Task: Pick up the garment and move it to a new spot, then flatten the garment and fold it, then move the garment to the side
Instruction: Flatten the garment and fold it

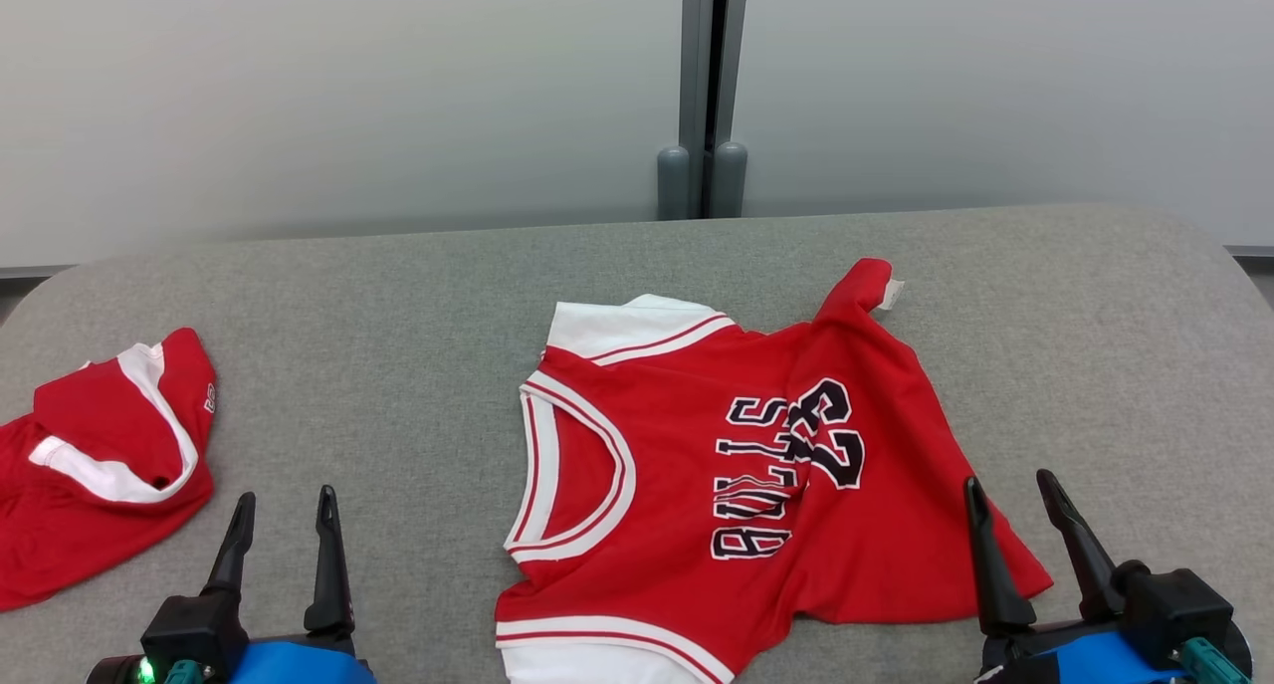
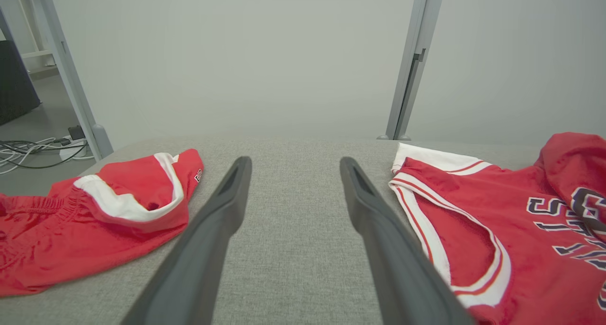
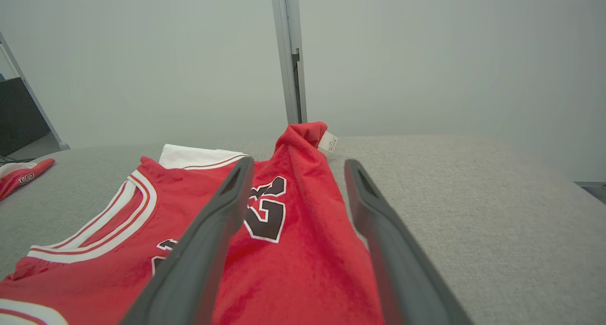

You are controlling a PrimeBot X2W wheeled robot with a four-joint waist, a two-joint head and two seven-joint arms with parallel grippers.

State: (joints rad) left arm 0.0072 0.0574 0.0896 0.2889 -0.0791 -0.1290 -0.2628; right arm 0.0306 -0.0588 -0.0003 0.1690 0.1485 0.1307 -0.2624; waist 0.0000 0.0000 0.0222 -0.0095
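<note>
Jersey (image 1: 737, 465), red and rumpled, lies mid-table (image 1: 398, 296). The left gripper (image 1: 286, 497) and right gripper (image 1: 1007, 480) both hover spread wide, holding nothing. The right one is above the jersey's right edge, the left over bare table between the jersey and the shorts. Red shorts (image 1: 100, 465) lie far left. A good pickup would likely pinch two opposite edges and lift evenly.

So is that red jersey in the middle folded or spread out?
Mostly spread, not folded: the jersey lies open on the table, but it is rumpled, and a crease bunches cloth across its lettering.
</note>
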